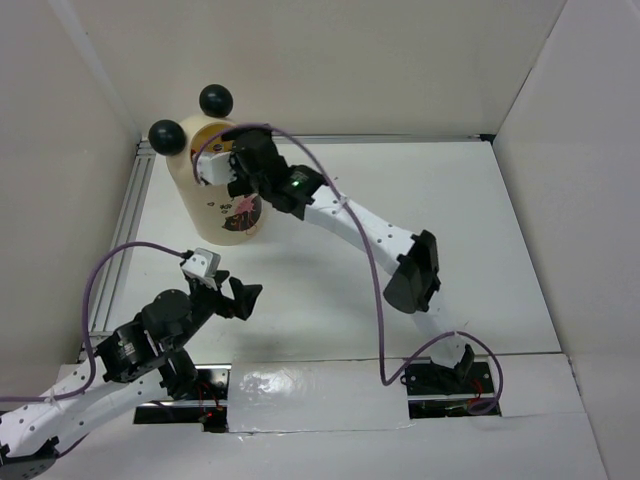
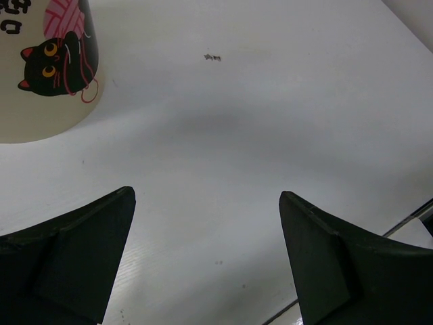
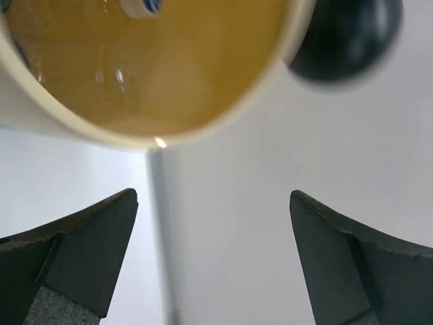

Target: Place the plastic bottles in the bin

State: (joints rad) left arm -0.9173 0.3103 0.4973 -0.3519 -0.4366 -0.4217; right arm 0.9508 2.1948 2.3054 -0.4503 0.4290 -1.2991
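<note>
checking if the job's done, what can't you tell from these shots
- Bottle count inside the bin: in the top view, the right arm covers its mouth.
- Right wrist view: the top edge cuts off most of the yellow inside; one blue-and-white piece, perhaps a bottle, shows only partly.
- Black ear: blurred there.
- Left wrist view: the frame corner cuts off the bin.
</note>
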